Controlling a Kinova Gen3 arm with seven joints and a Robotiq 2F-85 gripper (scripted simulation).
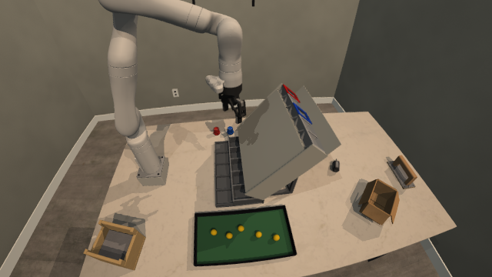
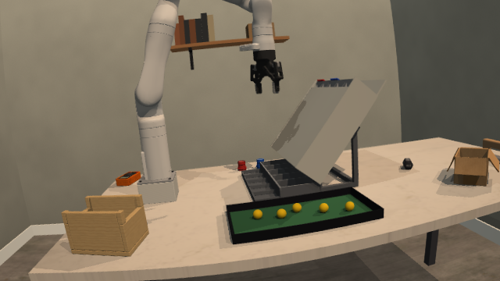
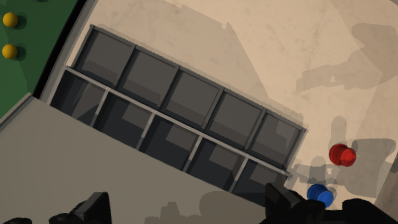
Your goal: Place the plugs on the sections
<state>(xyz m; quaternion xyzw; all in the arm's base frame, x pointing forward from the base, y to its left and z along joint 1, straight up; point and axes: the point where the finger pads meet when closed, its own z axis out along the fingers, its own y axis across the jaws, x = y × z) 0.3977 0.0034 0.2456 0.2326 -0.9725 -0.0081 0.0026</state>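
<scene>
The red plug [image 1: 216, 131] [image 2: 241, 165] [image 3: 341, 155] and blue plug [image 1: 230, 130] [image 2: 260, 163] [image 3: 320, 195] stand on the table beside the far end of the sectioned base. The base has a row of flat front sections [image 1: 222, 182] [image 3: 190, 92] with deeper ones behind. A sloping grey cover [image 1: 269, 142] [image 2: 312, 129] [image 3: 60, 160] hides the pipes. The red band [image 2: 320, 80] and blue band [image 2: 334, 79] are at its top. Several yellow marbles [image 1: 241, 228] [image 2: 297, 208] [image 3: 10, 20] lie in the green tray [image 1: 207, 250] [image 2: 308, 228] [image 3: 45, 40]. My gripper [image 1: 232, 115] [image 2: 267, 91] is open and empty, high above the plugs' end, left of the cover.
The tall cover leans up right beside the gripper. A wooden box [image 1: 134, 246] [image 2: 94, 230] stands at the front left. A cardboard box [image 1: 370, 205] [image 2: 470, 168], a small black object [image 1: 336, 165] [image 2: 407, 163] and a wooden-backed stand [image 1: 407, 171] are on the right.
</scene>
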